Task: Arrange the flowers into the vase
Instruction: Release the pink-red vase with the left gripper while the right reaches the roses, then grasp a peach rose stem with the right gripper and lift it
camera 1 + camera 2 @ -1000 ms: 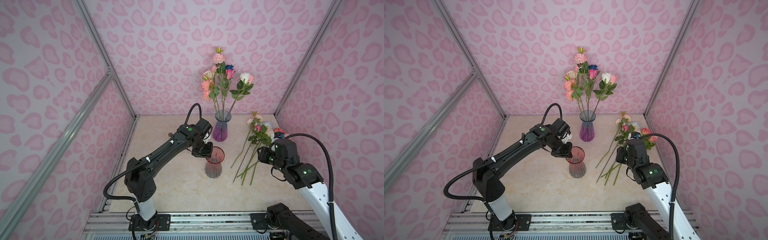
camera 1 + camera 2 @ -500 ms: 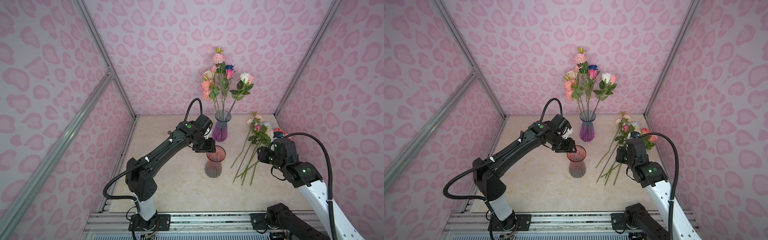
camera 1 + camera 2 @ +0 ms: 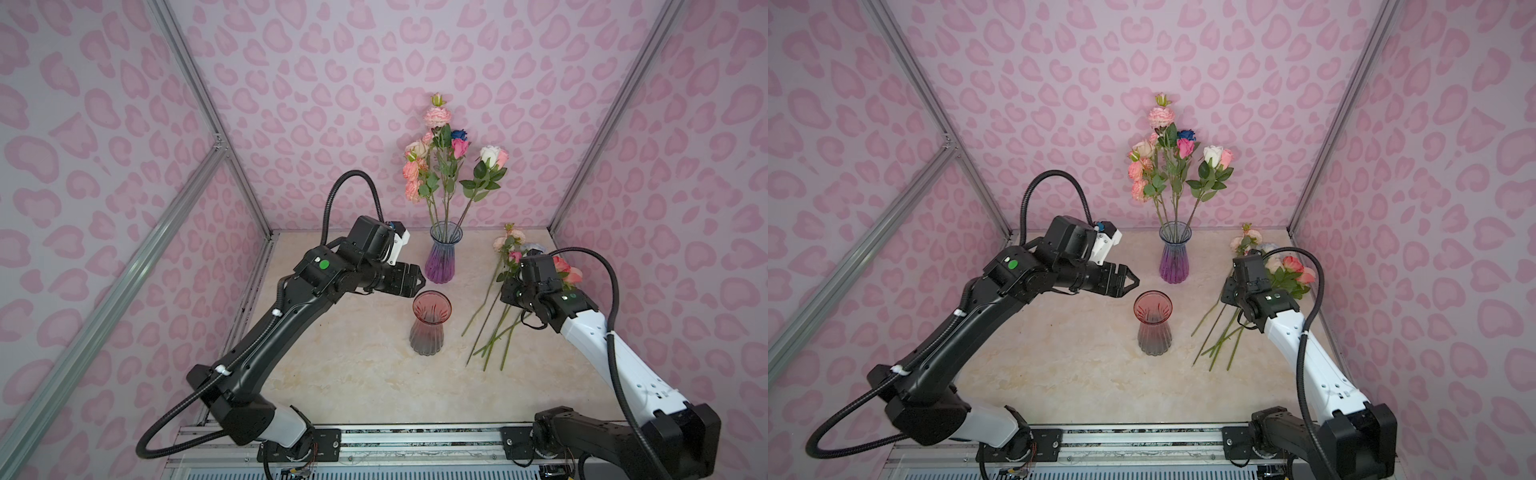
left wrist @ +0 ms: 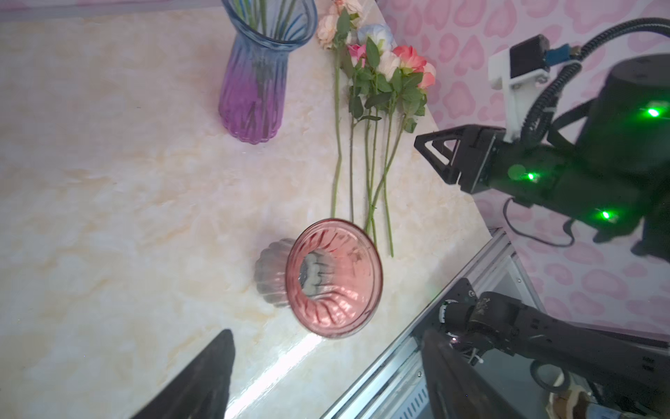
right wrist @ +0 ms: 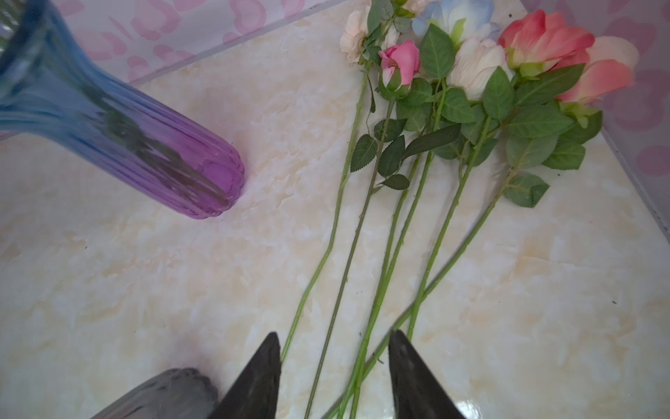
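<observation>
In both top views the left gripper (image 3: 1128, 283) stood wide open and empty, near the rim of the red vase (image 3: 1152, 324) but clear of it. Loose flowers (image 3: 496, 320) lay on the table (image 3: 353, 365) beside the right gripper (image 3: 1228, 296); others stood in the purple vase (image 3: 444, 257).

Left wrist view: the red vase was upright (and empty).

Right wrist view: the right gripper's jaws were part open, holding nothing, poised over the stems (image 5: 380, 272).

Recommendation: descend on one stem only, clear of its crossing neighbours, then close.
</observation>
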Available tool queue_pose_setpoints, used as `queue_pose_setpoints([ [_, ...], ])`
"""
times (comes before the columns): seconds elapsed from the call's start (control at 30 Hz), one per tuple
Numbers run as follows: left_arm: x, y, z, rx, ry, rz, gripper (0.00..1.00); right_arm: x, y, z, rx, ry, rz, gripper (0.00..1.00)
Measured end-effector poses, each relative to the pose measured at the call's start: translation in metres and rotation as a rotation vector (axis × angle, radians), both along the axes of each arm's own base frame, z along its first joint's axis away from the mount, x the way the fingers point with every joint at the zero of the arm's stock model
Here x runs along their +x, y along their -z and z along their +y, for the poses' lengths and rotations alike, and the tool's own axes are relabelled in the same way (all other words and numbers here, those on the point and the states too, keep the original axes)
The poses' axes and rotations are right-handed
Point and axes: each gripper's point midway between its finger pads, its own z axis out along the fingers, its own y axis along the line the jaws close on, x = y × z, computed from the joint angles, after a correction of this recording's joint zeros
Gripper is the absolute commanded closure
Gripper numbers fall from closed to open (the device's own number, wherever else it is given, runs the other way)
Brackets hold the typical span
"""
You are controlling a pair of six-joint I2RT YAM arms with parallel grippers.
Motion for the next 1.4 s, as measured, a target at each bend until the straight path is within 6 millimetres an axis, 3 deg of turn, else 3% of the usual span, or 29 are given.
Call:
queue_pose_setpoints([
  [0.07, -0.004, 0.007, 0.030, 0.020, -0.082, -0.097, 0.01, 0.021, 0.021, -0.009, 0.004, 0.043, 0.058, 0.61],
  [0.13, -0.001, 0.025, 0.059, 0.047, -0.184, -0.174, 0.04, 0.045, 0.033, -0.016, 0.012, 0.071, 0.107, 0.63],
  [0.23, 0.011, 0.058, 0.111, 0.135, -0.374, -0.227, 0.04, 0.102, 0.038, -0.029, 0.011, 0.100, 0.115, 0.65],
  [0.33, 0.030, 0.063, 0.152, 0.150, -0.558, -0.262, 0.04, 0.152, 0.051, -0.037, 0.011, 0.111, 0.131, 0.66],
  [0.4, 0.039, 0.062, 0.168, 0.143, -0.631, -0.275, 0.04, 0.174, 0.067, -0.041, 0.003, 0.116, 0.160, 0.66],
  [0.53, 0.045, 0.073, 0.170, 0.144, -0.646, -0.255, 0.04, 0.190, 0.094, -0.041, -0.015, 0.106, 0.234, 0.67],
  [0.9, 0.049, 0.084, 0.157, 0.073, -0.599, -0.179, 0.04, 0.194, 0.157, -0.056, -0.046, 0.135, 0.364, 0.67],
  [0.97, 0.050, 0.086, 0.157, 0.067, -0.599, -0.167, 0.04, 0.197, 0.157, -0.055, -0.047, 0.132, 0.360, 0.70],
  [1.1, 0.051, 0.087, 0.158, 0.052, -0.601, -0.152, 0.04, 0.203, 0.158, -0.056, -0.048, 0.129, 0.346, 0.91],
  [1.27, 0.052, 0.089, 0.160, 0.034, -0.604, -0.133, 0.04, 0.199, 0.153, -0.055, -0.039, 0.126, 0.331, 1.00],
  [1.4, 0.053, 0.092, 0.159, 0.029, -0.599, -0.119, 0.04, 0.191, 0.118, -0.050, -0.008, 0.132, 0.258, 1.00],
])
